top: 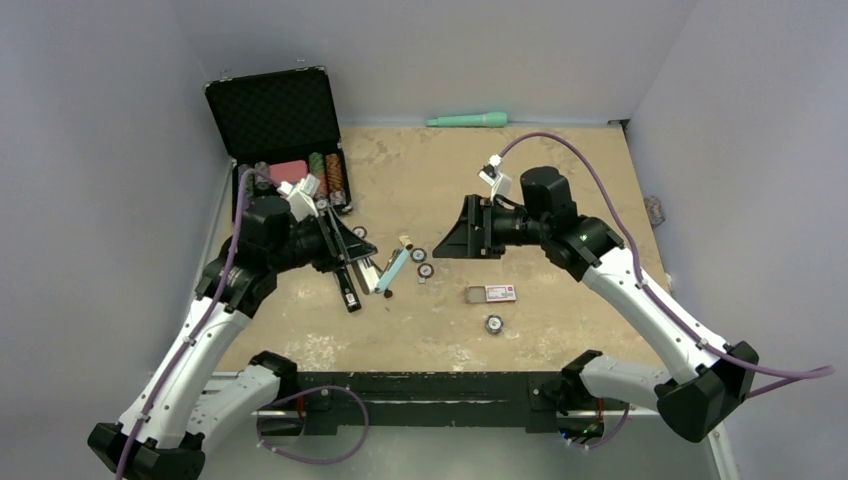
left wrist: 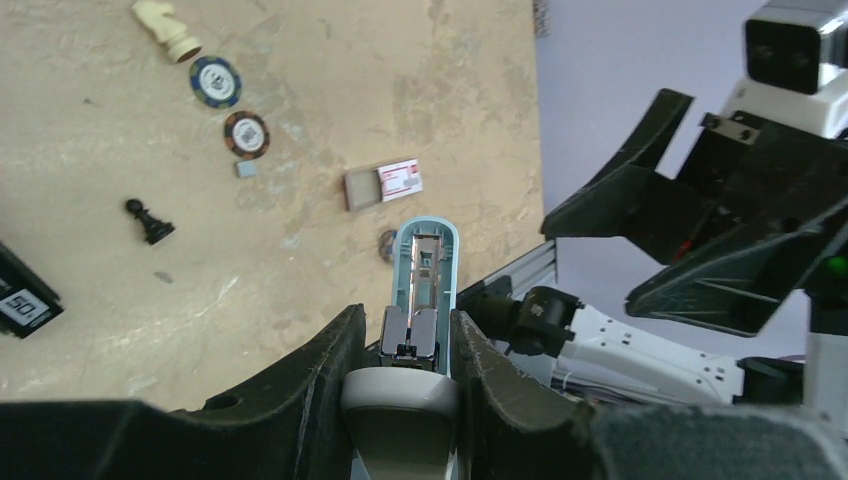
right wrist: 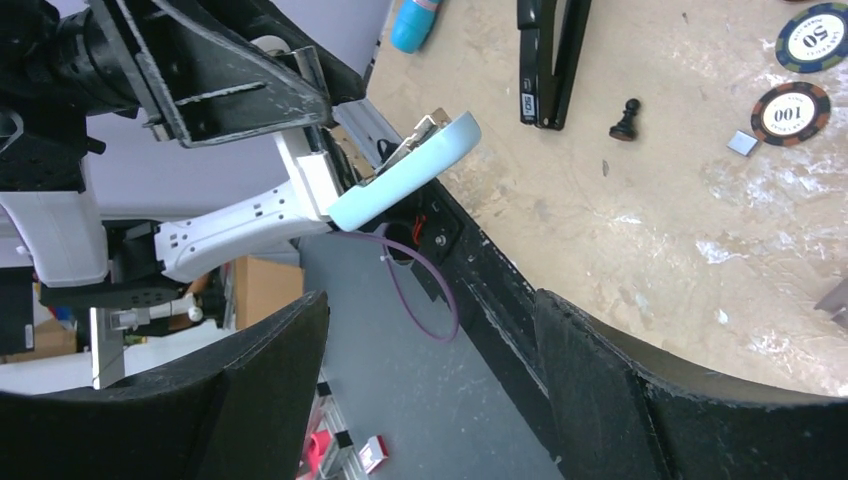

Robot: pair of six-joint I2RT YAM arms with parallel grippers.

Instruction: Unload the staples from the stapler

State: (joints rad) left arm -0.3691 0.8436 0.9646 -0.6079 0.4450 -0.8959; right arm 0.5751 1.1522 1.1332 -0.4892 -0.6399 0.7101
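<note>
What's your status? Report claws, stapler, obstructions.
Left claw shut on light-blue stapler, lifted, magazine exposed. Right claw open, empty, facing it. One staple strip on table beside 100 chip. Nothing between claws.

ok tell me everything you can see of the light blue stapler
The light blue stapler has a rounded plastic shell with a shiny metal magazine channel exposed along its inner face. The left hand clamps it at one end between its black fingers, holding it off the table, rounded tip pointing away. Whether it is loaded cannot be told.
</note>
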